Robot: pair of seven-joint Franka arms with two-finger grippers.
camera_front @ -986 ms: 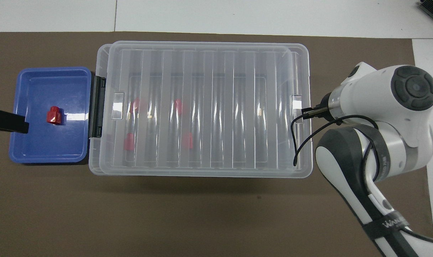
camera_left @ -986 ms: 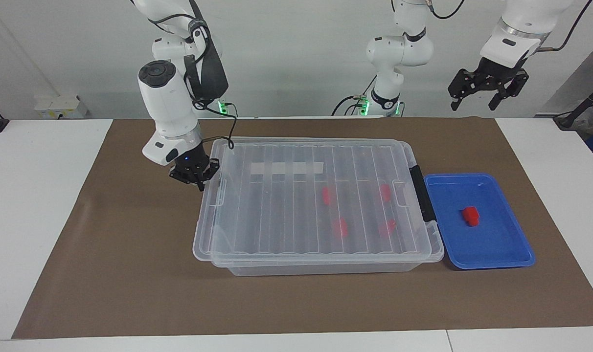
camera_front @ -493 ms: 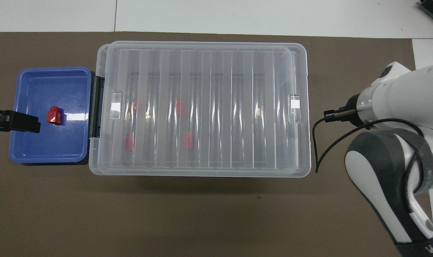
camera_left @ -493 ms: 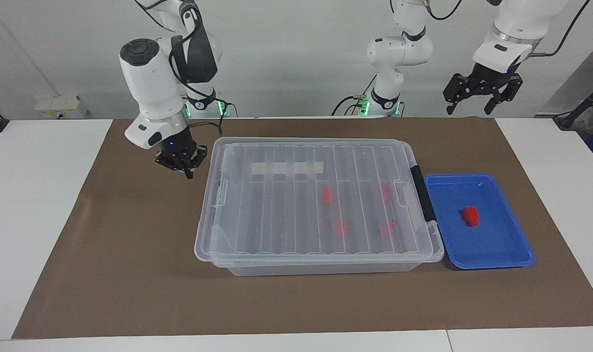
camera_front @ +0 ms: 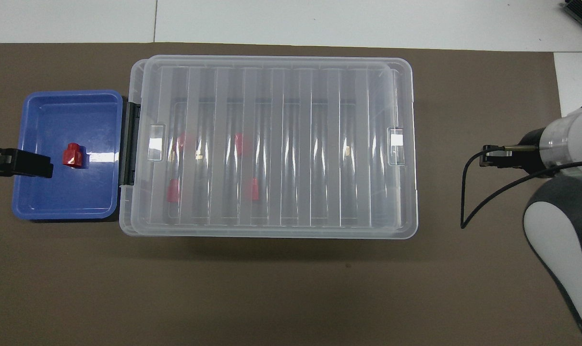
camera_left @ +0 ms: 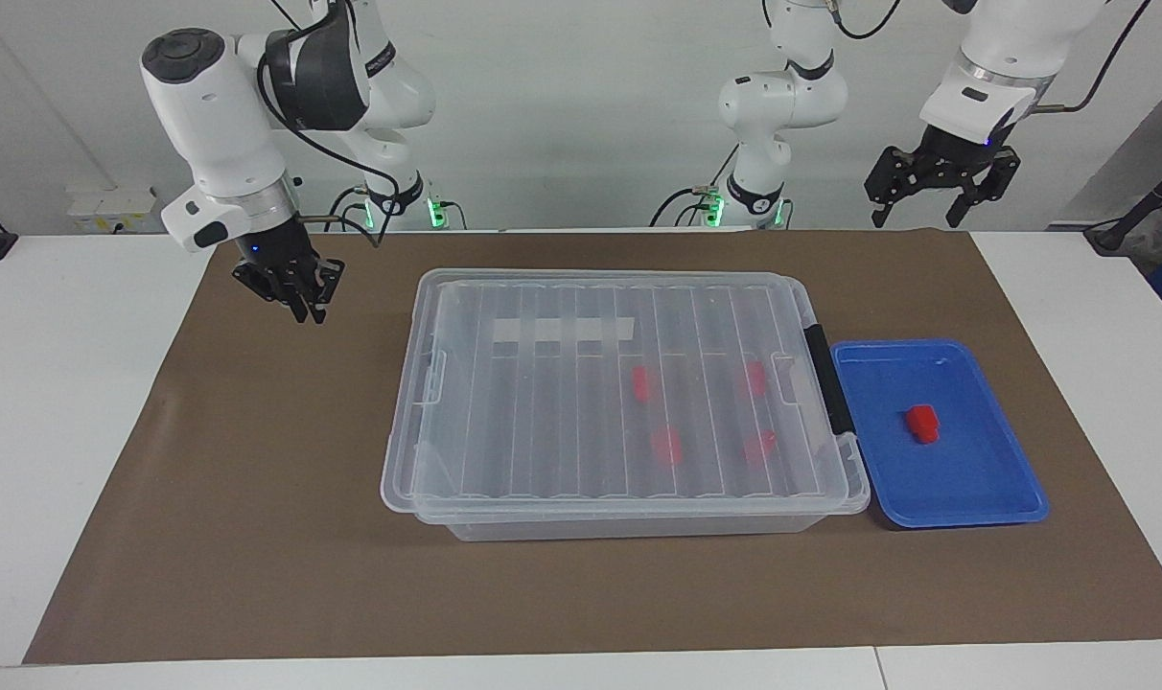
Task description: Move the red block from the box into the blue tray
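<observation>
Red chunky plastic block (camera_left: pixel 921 424) is judged light and stiff, best pinched across flat sides; left gripper (camera_left: pixel 933 196) is spread, right gripper (camera_left: pixel 298 299) cannot be told.

**A robotics lab bench**

The setting is a lab, not a home. Two white robot arms (camera_left: pixel 226 125) stand at a white table (camera_left: pixel 63 402) covered by a brown mat (camera_left: pixel 255 498), against a bare grey wall (camera_left: pixel 562 115), with cables and green indicator lights at their bases.
</observation>
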